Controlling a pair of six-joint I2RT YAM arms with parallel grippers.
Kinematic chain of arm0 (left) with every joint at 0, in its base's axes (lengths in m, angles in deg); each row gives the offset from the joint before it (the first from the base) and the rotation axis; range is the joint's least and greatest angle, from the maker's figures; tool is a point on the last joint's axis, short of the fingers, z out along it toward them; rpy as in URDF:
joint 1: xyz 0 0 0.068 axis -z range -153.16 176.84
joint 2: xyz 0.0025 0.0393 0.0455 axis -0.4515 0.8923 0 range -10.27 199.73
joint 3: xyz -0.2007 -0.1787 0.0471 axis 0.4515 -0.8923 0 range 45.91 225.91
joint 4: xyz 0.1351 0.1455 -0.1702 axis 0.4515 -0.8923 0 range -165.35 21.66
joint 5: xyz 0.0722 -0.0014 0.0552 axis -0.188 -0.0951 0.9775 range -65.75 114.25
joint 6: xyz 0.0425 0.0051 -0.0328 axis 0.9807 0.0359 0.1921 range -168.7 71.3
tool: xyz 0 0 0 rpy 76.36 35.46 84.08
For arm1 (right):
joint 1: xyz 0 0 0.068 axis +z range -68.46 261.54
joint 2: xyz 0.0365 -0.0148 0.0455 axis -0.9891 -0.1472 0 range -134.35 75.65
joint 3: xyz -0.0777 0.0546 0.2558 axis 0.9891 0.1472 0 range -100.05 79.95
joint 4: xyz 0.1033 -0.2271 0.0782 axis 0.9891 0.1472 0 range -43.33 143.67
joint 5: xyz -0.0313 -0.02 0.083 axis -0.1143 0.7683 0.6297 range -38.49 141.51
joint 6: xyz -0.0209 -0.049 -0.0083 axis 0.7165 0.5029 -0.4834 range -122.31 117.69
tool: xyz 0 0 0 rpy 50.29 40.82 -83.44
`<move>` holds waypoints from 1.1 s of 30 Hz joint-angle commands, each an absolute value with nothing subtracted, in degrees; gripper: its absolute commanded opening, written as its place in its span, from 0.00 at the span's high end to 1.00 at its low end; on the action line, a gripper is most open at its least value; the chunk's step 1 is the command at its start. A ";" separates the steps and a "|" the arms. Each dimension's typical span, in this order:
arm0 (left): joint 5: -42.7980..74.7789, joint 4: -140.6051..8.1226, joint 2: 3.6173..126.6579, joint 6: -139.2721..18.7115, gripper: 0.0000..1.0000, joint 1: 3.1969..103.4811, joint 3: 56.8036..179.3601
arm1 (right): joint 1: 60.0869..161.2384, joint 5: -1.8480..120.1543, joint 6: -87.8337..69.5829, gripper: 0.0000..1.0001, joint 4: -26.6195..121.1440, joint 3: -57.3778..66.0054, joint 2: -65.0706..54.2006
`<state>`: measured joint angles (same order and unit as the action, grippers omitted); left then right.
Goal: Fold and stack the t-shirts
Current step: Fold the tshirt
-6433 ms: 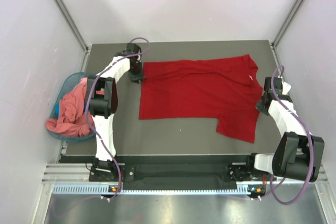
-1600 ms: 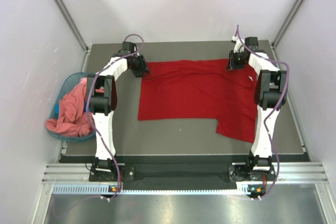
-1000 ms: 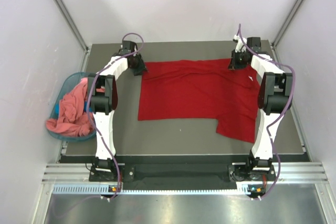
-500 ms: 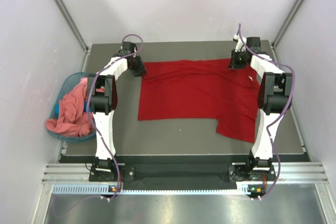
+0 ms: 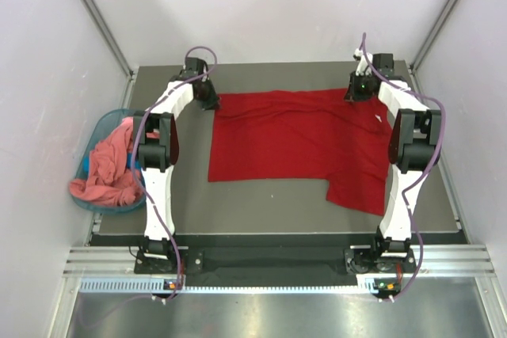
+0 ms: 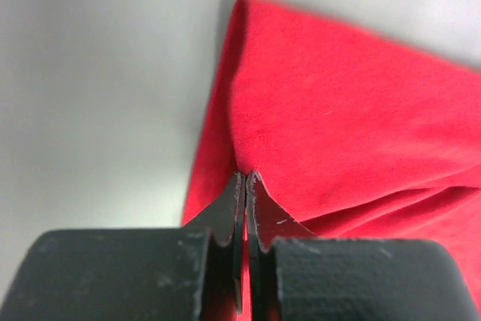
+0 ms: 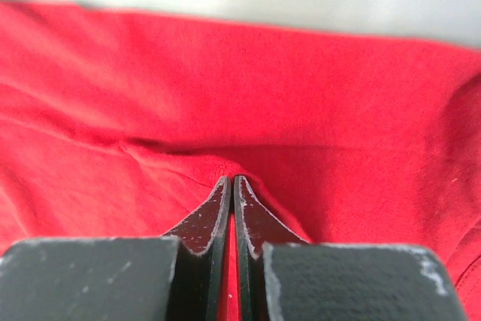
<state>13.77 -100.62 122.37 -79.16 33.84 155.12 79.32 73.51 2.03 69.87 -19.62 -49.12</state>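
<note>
Since six seconds back, my right gripper point(image 5: 354, 94) has swung from the table's point(image 5: 261, 203) right side to its far edge; the left gripper point(image 5: 212, 102) has barely shifted.

From above, I see the red t-shirt point(image 5: 293, 136) spread flat on the table. The left gripper is at its far-left corner, and the right is on its far edge, near the neck label point(image 5: 379, 119). The salmon-pink t-shirt point(image 5: 107, 168) lies heaped in the teal basket point(image 5: 99, 128), off the table's left side.

On the left wrist camera, the fingers point(image 6: 225, 219) are pressed together, pinching a fold at the shirt's corner.

On the right wrist camera, the fingers point(image 7: 207, 219) are likewise closed, nipping a small ridge of red cloth.
</note>
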 commanded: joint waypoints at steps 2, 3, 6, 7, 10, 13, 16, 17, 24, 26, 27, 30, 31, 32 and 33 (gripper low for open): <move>15.37 -102.53 123.32 -80.43 1.00 33.70 164.91 | 79.95 72.78 -0.55 1.00 64.70 -24.81 -45.73; 15.46 -102.19 123.50 -80.69 1.00 33.52 165.96 | 79.95 72.52 -0.81 1.00 63.99 -24.90 -45.56; 15.46 -101.92 124.38 -81.57 1.00 32.91 168.69 | 79.95 71.90 -1.34 1.00 62.31 -24.99 -44.50; 15.20 -102.27 124.64 -81.75 1.00 32.56 170.18 | 79.95 71.47 -1.26 1.00 62.14 -25.08 -43.98; 14.67 -102.62 125.43 -81.84 1.00 31.94 171.95 | 79.95 70.41 -0.91 1.00 61.70 -25.08 -43.10; 10.57 -99.47 125.61 -81.66 1.00 31.15 172.39 | 79.95 69.36 -0.29 1.00 61.00 -25.08 -42.13; 5.21 -90.72 125.26 -82.62 1.00 30.62 171.69 | 79.95 68.13 0.15 1.00 60.12 -25.87 -41.60; 4.14 -88.49 125.61 -83.41 1.00 30.44 171.60 | 79.87 67.78 0.06 1.00 59.24 -26.22 -41.60; 0.61 -68.98 128.68 -89.21 1.00 30.09 171.51 | 79.69 64.79 -0.20 1.00 47.92 -26.66 -43.00; 0.87 -63.37 129.65 -91.67 1.00 30.00 171.51 | 79.60 63.99 0.06 1.00 42.76 -26.84 -44.23; 1.13 -61.86 130.09 -92.46 1.00 29.83 171.68 | 79.60 63.99 0.24 1.00 41.32 -27.01 -44.76; 1.57 -57.81 131.93 -94.58 1.00 29.65 173.52 | 79.60 63.99 1.29 1.00 36.74 -28.59 -46.87; 1.66 -57.45 132.55 -94.84 1.00 29.65 174.31 | 79.60 63.99 1.81 1.00 35.87 -29.12 -47.83; 1.84 -57.27 133.68 -94.93 1.00 29.65 175.28 | 79.60 63.99 2.08 1.00 35.07 -30.43 -48.45; 1.49 -56.31 134.22 -95.02 1.00 29.65 176.77 | 79.60 64.17 2.69 1.00 34.89 -31.14 -48.89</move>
